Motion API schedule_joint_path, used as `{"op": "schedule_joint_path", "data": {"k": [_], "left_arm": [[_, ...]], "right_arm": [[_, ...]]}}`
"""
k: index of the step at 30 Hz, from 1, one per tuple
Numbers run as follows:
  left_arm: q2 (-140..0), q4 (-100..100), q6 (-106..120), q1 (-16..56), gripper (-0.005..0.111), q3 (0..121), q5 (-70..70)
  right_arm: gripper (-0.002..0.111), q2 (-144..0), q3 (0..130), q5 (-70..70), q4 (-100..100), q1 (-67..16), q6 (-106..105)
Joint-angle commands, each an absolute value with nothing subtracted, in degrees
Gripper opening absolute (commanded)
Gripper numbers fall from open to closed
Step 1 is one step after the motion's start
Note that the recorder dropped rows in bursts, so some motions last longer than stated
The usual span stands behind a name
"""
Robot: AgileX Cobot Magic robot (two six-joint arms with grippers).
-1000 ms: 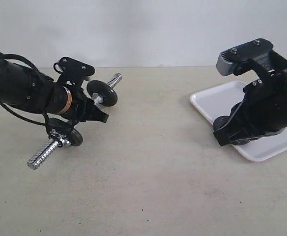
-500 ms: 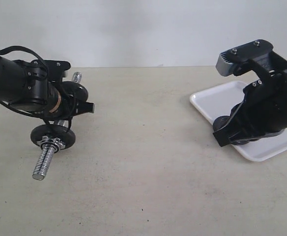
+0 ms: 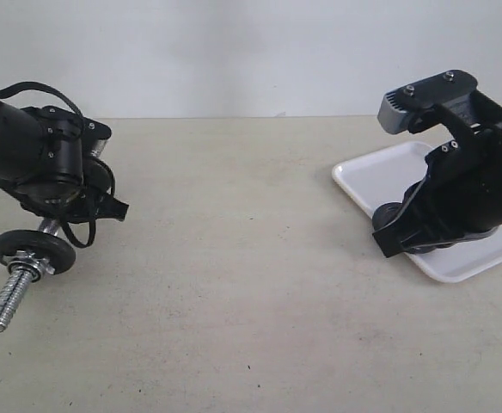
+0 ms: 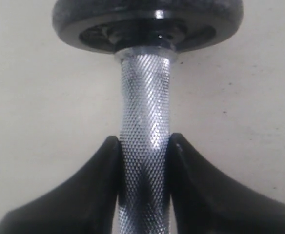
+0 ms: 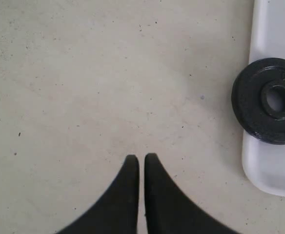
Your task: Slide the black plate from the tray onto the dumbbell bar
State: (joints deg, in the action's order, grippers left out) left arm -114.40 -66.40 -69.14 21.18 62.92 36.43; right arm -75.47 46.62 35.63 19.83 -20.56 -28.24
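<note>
The black plate (image 5: 269, 101) lies at the edge of the tray (image 5: 272, 170), apart from the right claw (image 5: 141, 158), which is closed and empty. The left claw (image 4: 145, 141) clamps the dumbbell bar (image 4: 145, 97).

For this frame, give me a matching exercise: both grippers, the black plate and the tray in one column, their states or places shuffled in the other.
Column one:
1 left gripper
2 right gripper
3 black plate
4 tray

Column two:
A shut, holding nothing
B white, resting on the table
C clamped on the dumbbell bar
D lying flat at the tray's edge, centre hole showing

Pairs: 1-C; 2-A; 3-D; 4-B
</note>
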Motion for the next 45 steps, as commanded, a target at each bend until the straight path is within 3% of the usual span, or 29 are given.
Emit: {"op": "schedule_joint_path", "data": {"k": [1,11,21,45], "left_arm": [[-107.77,-68.65,-68.55,21.19,0.004,64.0,40.97],[-107.77,-60.3,-58.73,21.19,0.004,64.0,46.96],[-107.77,-41.14,-32.27,21.19,0.004,63.86,47.89],[-108.12,5.96,20.68,21.39,0.004,59.5,31.53]], "right_arm": [[0.0,-75.32,46.28,36.07,20.28,-20.52,-28.34],[0.0,-75.32,46.28,36.45,20.28,-20.52,-28.56],[0.0,-75.32,46.28,36.66,20.28,-20.52,-28.56],[0.0,-75.32,46.28,36.82,20.28,-20.52,-28.71]]}}
